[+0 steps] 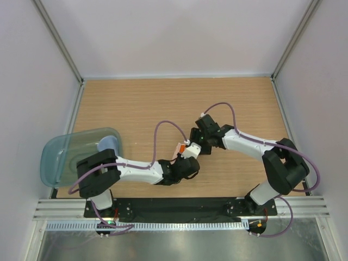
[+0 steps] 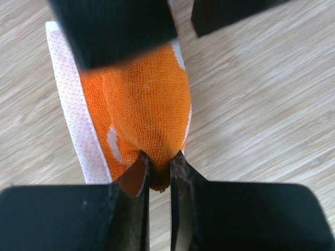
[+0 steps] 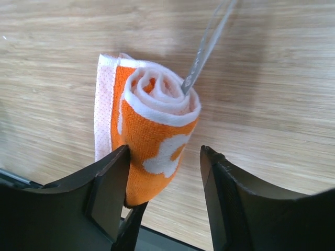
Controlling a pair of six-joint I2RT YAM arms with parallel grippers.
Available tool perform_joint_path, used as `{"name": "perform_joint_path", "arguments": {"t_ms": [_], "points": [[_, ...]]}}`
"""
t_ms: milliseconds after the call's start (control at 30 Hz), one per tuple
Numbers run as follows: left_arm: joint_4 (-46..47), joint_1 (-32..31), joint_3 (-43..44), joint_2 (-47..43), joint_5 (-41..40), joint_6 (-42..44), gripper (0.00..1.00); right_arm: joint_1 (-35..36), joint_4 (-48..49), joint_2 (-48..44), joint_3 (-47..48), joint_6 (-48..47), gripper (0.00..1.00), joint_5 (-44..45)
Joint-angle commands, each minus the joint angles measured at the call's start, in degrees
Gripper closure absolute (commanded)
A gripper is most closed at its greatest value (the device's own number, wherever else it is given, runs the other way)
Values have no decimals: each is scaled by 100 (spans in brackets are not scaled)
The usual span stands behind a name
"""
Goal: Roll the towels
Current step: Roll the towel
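Looking down from the top external view, the orange towel (image 1: 179, 148) is found near the middle of the table (image 1: 136, 103), caught between the two claws, which meet over it. The left claw (image 1: 185, 157) is reached in from the lower left and the right claw (image 1: 194, 142) from the upper right; neither is clearly nearer, since both are at the cloth. A pale blue towel (image 1: 107, 144) is seen well apart at the left edge, lying in the tray (image 1: 54, 157).

In the left wrist view, the orange towel (image 2: 141, 110) is shown as a roll whose long axis runs from the bottom of the frame toward the top, straight away from the left claw (image 2: 158, 162). Its near end is pinched between the nearly closed fingers, so the roll is held by this claw. A loose white flap is laid out on the table along the roll's left side. The right claw (image 2: 183, 21) is seen as two dark blocks at the top, spread over the far end.

In the right wrist view, the orange towel (image 3: 157, 120) is presented end-on, its spiral of layers facing the camera. The right claw (image 3: 165, 151) is set wide apart around it: the finger at lower left is touching the roll's side, while the finger at lower right stands clear of it, so nothing is gripped. The roll is judged to be nearly finished, and the next move is thought to turn on the left claw's hold along the roll's axis.
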Motion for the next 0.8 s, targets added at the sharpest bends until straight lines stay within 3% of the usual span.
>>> {"name": "perform_joint_path", "arguments": {"t_ms": [0, 233, 400, 600, 767], "points": [[-99, 33, -262, -44, 327, -320, 100, -245, 34, -564, 19, -68, 37, 139], [560, 384, -701, -421, 1529, -602, 100, -843, 1017, -1847, -535, -68, 27, -186], [1936, 1095, -1483, -738, 3322, -1137, 100, -1001, 1580, -2419, -1307, 151, 27, -282], [3706, 1931, -2178, -651, 4956, -2095, 100, -1028, 2345, -2437, -2055, 503, 27, -678], [4741, 2326, -2503, -493, 5416, -2780, 100, -1028, 3154, -2235, -2451, 810, 27, -924]]}}
